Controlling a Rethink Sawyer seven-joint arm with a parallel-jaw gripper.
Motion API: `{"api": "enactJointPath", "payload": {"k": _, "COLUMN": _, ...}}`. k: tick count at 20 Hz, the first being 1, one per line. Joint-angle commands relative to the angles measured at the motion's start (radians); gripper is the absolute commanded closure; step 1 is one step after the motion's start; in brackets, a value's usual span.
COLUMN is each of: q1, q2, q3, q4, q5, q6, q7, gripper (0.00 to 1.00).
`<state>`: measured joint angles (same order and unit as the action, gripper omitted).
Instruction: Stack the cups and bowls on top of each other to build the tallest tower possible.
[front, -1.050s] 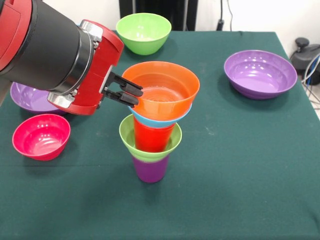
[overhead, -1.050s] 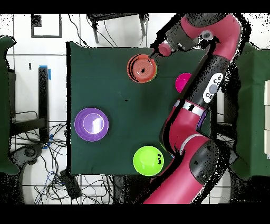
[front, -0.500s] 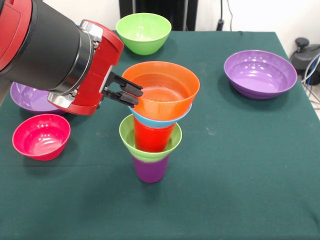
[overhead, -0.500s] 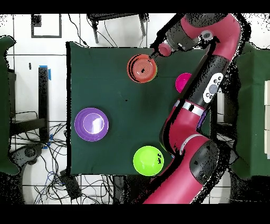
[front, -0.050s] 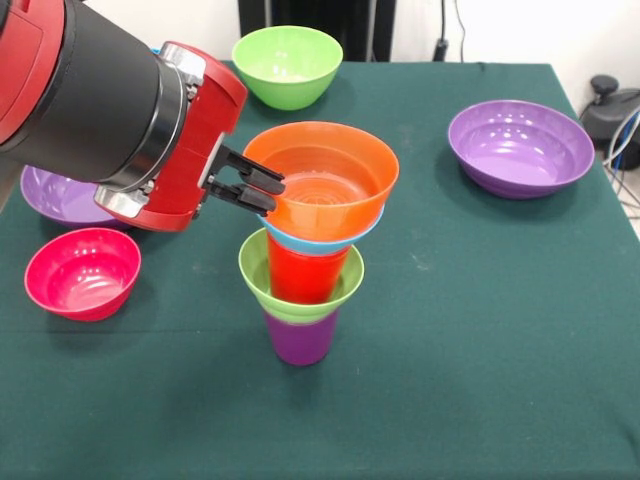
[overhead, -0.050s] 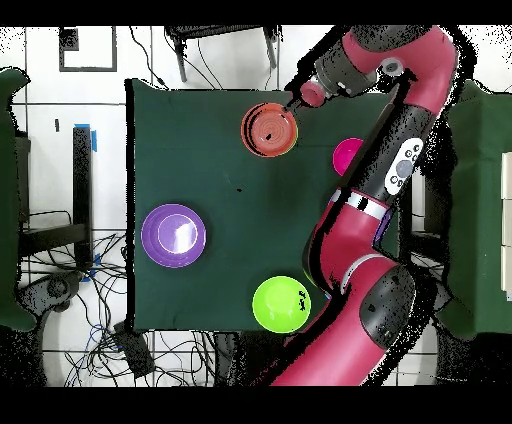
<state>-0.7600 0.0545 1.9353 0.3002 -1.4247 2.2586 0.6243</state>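
- Jaws of the gripper (front, -0.050s: 262, 186) are nearly together, the two black fingers (front, -0.050s: 245, 162) pinching the rim of the orange bowl (front, -0.050s: 322, 180) on its side facing the arm
- Orange bowl sits upright at the top of the tower (front, -0.050s: 305, 250), nested in a small blue bowl (front, -0.050s: 318, 243) of which only the rim shows beneath it
- Blue bowl rests on the red cup (front, -0.050s: 303, 272), which stands inside a small lime green bowl (front, -0.050s: 300, 290)
- Lime green bowl in turn sits on the mouth of the purple cup (front, -0.050s: 300, 338), whose base is on the green table (front, -0.050s: 480, 330)
- Tower stands near the middle of the table's width in the front view; in the overhead view it lies close to one table edge, with the orange bowl (overhead, -0.050s: 270, 130) covering the rest
- Pink bowl (front, -0.050s: 82, 272) lies empty and upright near one side edge, just beside a wide purple bowl (front, -0.050s: 60, 195) partly hidden by the arm
- Second wide purple bowl (front, -0.050s: 520, 147) sits empty toward the opposite side edge, well apart from the tower
- Large lime green bowl (front, -0.050s: 287, 65) sits empty at the table's edge beyond the tower
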Motion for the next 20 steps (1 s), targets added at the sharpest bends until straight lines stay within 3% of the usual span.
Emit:
{"api": "enactJointPath", "payload": {"k": 1, "q1": 0.006, "q2": -0.021, "q3": -0.055, "q4": -0.103, "q5": -0.082, "q6": -0.022, "q7": -0.02, "gripper": 1.0}}
{"api": "enactJointPath", "payload": {"k": 20, "q1": 0.004, "q2": -0.023, "q3": -0.061, "q4": -0.096, "q5": -0.067, "q6": -0.037, "q7": -0.005, "gripper": 1.0}}
